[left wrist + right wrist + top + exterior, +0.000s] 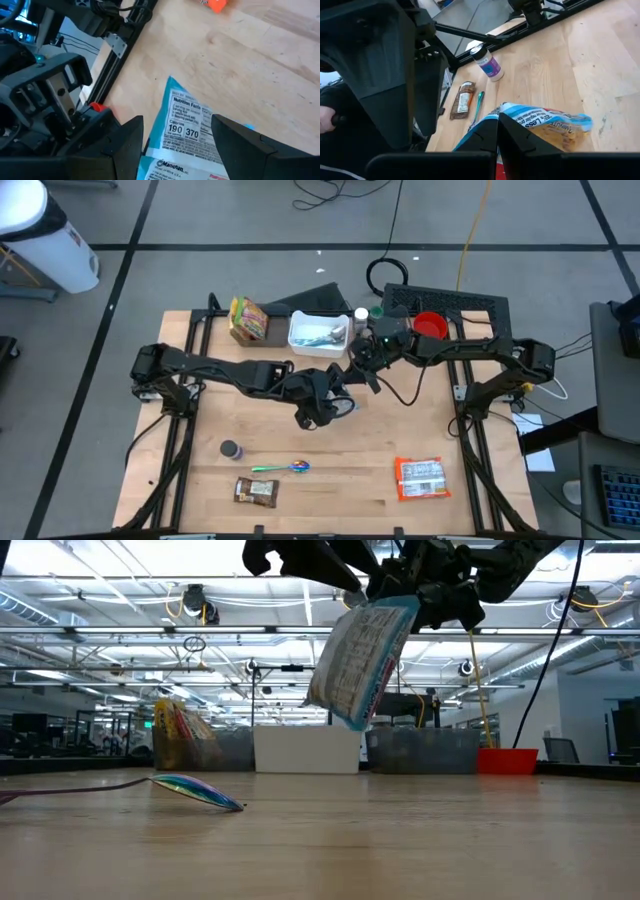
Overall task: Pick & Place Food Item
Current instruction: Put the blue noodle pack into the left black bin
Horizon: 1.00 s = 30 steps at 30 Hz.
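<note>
- Nearest the low camera: bare wooden desk [420, 840], then an iridescent spoon [195, 790] lying on it, bowl end to the right.
- In the high view, the near edge of the desk carries a snack bar [254, 491], the spoon beside it, a small purple-labelled bottle [231, 449], and an orange-red food packet [420, 478] off to the right.
- Mid-desk, raised well clear of the surface: a blue-and-white food pouch [358, 660], hanging tilted with its nutrition panel showing.
- Right pincer [498, 132] is pressed together on an edge of the pouch.
- Left pincer [177, 137] sits around the same pouch, one finger [125, 145] on each side of the printed panel; whether the fingers actually press it cannot be told.
- Both arms meet over the middle of the desk, left from the left side, right from the far right.
- Far edge: white tray [318, 332], a yellow snack bag [247, 319] left of it, a red cup [429, 325] to the right.
</note>
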Tool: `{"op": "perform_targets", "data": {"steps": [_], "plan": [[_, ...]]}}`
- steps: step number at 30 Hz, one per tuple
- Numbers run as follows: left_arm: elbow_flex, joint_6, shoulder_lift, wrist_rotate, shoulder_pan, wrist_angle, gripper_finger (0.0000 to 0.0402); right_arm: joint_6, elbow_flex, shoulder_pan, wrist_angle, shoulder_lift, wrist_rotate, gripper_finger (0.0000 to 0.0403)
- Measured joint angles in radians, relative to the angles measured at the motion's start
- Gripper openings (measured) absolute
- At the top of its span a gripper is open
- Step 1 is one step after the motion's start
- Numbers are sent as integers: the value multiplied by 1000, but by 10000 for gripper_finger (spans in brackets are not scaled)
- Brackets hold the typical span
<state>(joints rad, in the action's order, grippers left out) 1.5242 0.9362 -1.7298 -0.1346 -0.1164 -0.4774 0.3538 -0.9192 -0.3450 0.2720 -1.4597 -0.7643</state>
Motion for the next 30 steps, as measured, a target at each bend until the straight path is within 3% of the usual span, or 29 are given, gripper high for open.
{"op": "perform_targets", "data": {"steps": [9,30], "plan": [[0,-36,0,87,17,2,243,-7,0,0,-1,0,-52,0],[0,-29,-27,134,41,2,243,-3,16,0,-1,0,-130,0]]}}
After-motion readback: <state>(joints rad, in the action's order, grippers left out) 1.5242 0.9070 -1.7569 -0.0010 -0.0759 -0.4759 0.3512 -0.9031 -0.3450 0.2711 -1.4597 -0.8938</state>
